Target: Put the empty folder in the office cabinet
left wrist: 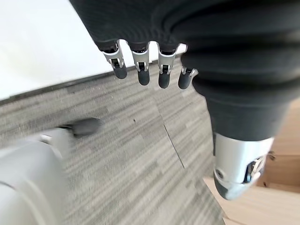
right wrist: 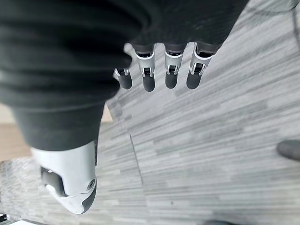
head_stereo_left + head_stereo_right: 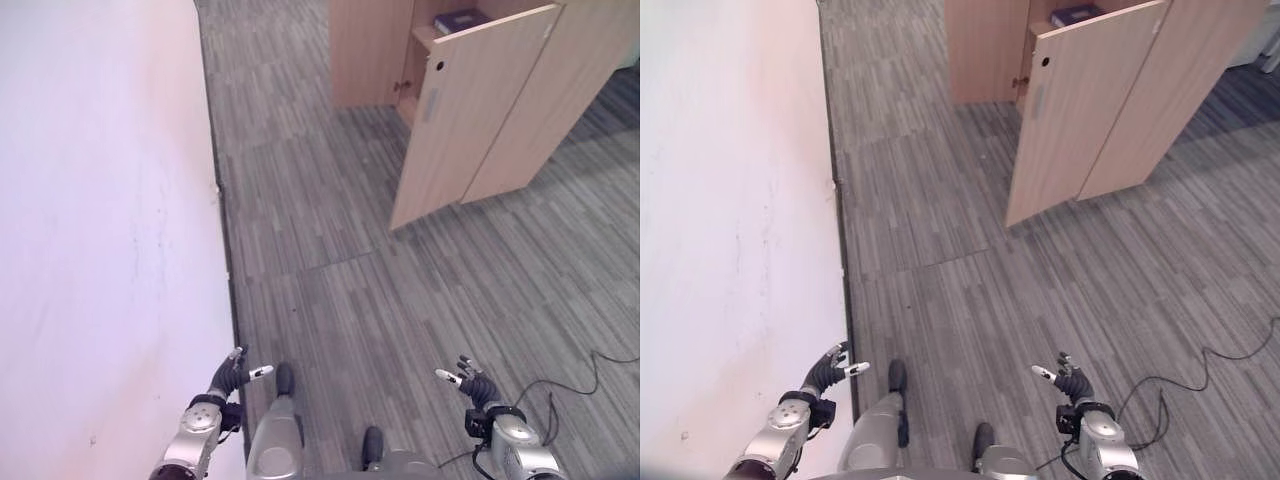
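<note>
Ahead across bare carpet, cabinet door ajar, wall left, left hand and right hand empty, fingers relaxed

Grey carpet floor under wooden cabinet

Both eye views look down from the head toward the cabinet; wrist views look down from well above the carpet before it.
</note>
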